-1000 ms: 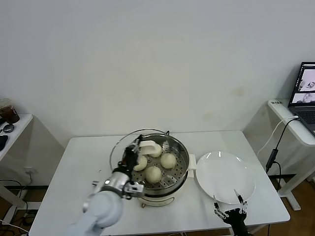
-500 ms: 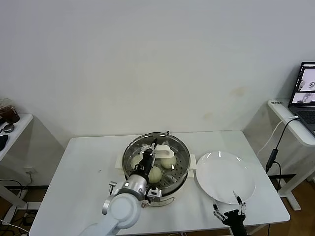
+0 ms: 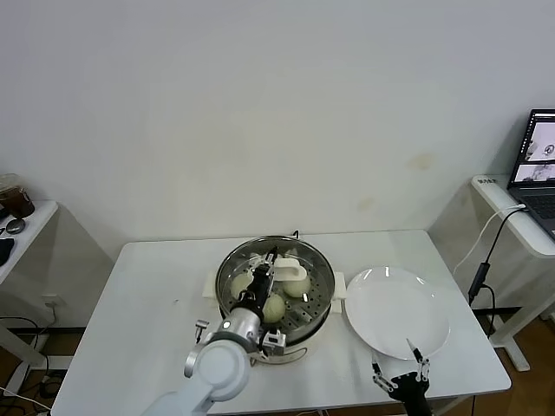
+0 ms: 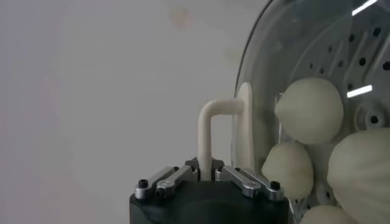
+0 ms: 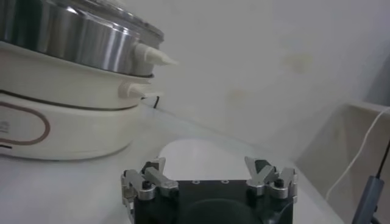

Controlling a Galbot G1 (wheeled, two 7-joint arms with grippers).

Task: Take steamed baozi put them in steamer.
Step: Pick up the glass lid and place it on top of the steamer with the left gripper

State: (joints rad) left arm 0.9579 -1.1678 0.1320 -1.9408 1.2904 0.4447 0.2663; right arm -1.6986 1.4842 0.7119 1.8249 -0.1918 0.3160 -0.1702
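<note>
Baozi [image 3: 297, 285] sit inside the steamer [image 3: 317, 299], which stands in the middle of the white counter [image 3: 130, 303]. They are round, cream-white buns, and they rest on the steel tray with holes in it. The head view shows about four of them close together, and the left wrist view shows them through glass [image 4: 309, 109]. A round glass lid [image 4: 317, 36] lies over the steamer, and it has a cream handle [image 3: 289, 263] on top. The left tool [image 3: 266, 263] is over the steamer and is closed tight on the lid's handle [image 4: 210, 131]; its two fingers [image 4: 173, 178] pinch the thin bar of the handle from both sides. The left arm reaches up from the near edge of the counter to the pot. A flat white plate [image 3: 397, 310] lies just beside the steamer on the robot's right. The right tool [image 3: 401, 379] waits low at the near edge of the counter, close to the plate, with its fingers [image 5: 149, 179] spread open and nothing between them. From the right wrist view, the steamer's shiny wall and cream base [image 5: 61, 122] stand off to one side. A laptop [image 3: 538, 165] sits on a side desk far to the right.
</note>
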